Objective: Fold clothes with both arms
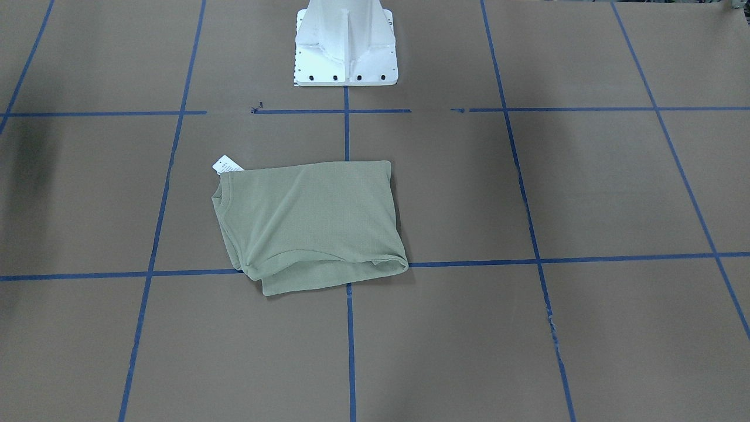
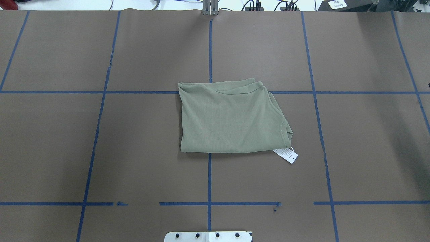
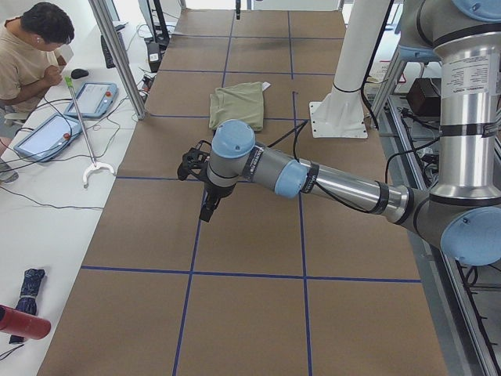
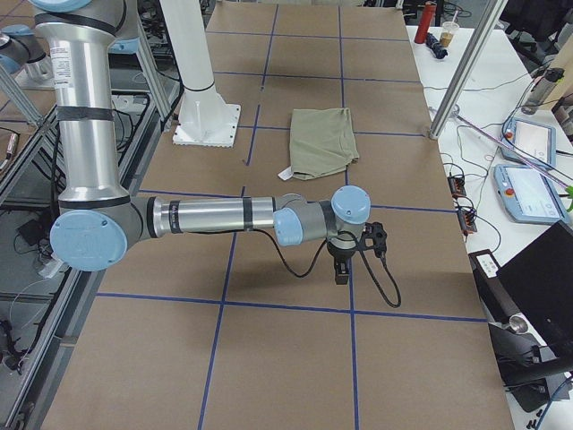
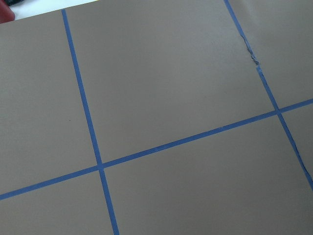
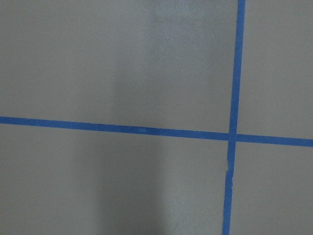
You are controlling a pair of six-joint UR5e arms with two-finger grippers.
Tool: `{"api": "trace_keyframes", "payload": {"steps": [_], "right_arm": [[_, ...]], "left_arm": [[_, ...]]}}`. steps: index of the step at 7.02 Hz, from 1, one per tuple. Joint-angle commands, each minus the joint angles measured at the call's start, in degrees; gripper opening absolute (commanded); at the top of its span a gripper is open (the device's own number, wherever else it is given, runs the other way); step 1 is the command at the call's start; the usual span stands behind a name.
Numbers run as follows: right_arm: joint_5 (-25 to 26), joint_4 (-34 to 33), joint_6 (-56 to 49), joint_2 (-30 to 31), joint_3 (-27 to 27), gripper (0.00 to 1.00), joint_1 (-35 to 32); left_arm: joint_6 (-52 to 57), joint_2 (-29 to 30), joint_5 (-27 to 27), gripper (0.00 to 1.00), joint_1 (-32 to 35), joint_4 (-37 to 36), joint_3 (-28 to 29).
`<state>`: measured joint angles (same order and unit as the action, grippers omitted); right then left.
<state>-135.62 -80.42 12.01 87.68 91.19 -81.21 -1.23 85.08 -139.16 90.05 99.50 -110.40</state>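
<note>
Overhead exterior | shirt folded on table | left gripper, right gripper: opening unclear

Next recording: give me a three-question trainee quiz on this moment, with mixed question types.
1. True or false: the shirt lies folded on the table, and neither the left gripper nor the right gripper touches it.
2. In the overhead view, where does the white hang tag stick out? A) at the corner nearest the robot's right, by the collar; B) at the far left corner; C) nowhere, it is hidden.
3. Fill in: the grid of tape lines on the table is ___ in colour.
Key: 1 true; 2 A; 3 blue.
</note>
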Motion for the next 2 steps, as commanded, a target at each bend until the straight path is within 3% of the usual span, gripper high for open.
{"api": "trace_keyframes", "payload": {"steps": [1, 2], "right_arm": [[-0.1, 0.0, 0.0, 0.2, 0.0, 1.0, 0.0], [-1.0, -0.1, -0.1, 1.1, 0.9, 1.0, 0.0]], "left_arm": [[0.1, -0.3, 0.3, 1.0, 0.0, -0.1, 0.6], [0.1, -0.4, 0.6, 1.0, 0.0, -0.3, 0.5]]}}
